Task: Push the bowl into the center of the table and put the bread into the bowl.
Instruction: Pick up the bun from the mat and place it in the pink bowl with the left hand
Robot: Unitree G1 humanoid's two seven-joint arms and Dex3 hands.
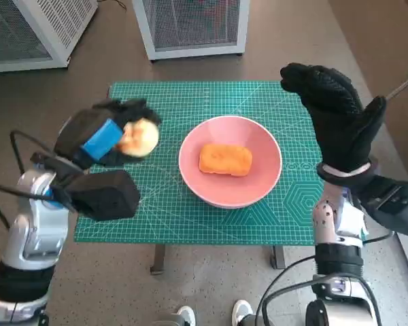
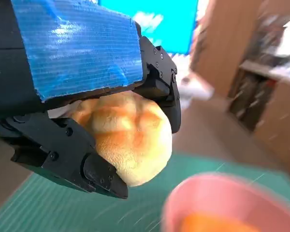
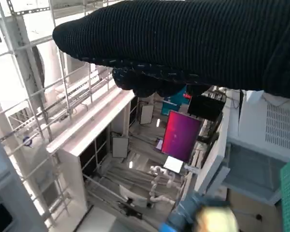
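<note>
Task progress and inventory. The shallow pink bowl (image 1: pixel 230 161) stands roughly at the middle of the green gridded cutting mat (image 1: pixel 190 102) that covers the small table, so the push appears done. One flat, orange-brown rectangular piece of bread (image 1: pixel 225 159) already lies inside the bowl, near its middle. A second piece — a round, pale golden bun (image 1: pixel 139 138) — is carried by the left hand (image 1: pixel 103 134), whose black fingers (image 2: pixel 67 154) are wrapped round the bun from both sides, as the left wrist view shows plainly; the bun is off the mat, to the bowl's left side and apart from its rim. What remains, by this reading, is to bring the bun over the bowl and let it go.

The right hand (image 1: pixel 338 115), in its black knitted glove, is raised over the mat's far right corner, fingers spread, grasping nothing.

Count: one bowl, two pieces of bread — one placed, one in hand — one mat, two hands. Two white perforated cabinets (image 1: pixel 190 27) stand on the floor beyond the table.
</note>
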